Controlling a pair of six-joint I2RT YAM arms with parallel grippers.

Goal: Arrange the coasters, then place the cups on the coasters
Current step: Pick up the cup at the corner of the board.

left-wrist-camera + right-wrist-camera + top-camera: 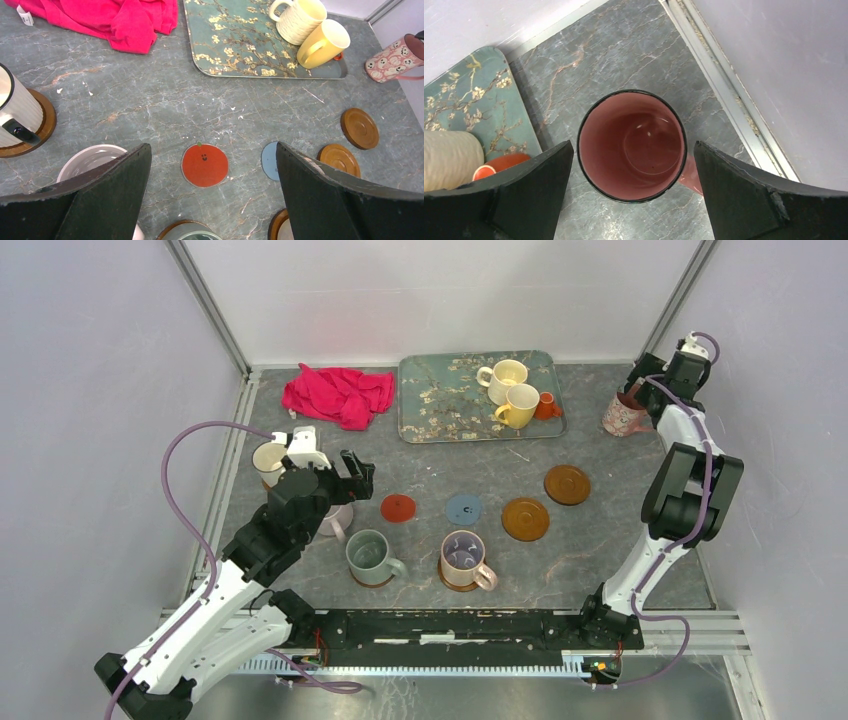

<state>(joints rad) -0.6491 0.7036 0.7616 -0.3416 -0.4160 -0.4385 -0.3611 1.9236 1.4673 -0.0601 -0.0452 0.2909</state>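
My left gripper [358,476] [212,148] hangs open above the table, just short of the red coaster [398,508] [204,165]. The blue coaster [464,509] lies right of it, then an amber coaster [525,519] and a dark brown coaster [567,484], all bare. A cream cup [268,462], a grey-green cup [368,553] and a mauve cup [463,558] stand on coasters. Another pale cup [92,159] sits under my left arm. My right gripper [636,395] [632,145] is open, straddling the upright pink floral cup [622,416] [631,145] without touching it.
The teal blossom tray [440,400] at the back holds a cream mug [503,378], a yellow mug [520,406] and a tiny orange cup [546,406]. A red cloth [338,395] lies left of it. The right wall and its metal rail [724,100] run close beside the pink cup.
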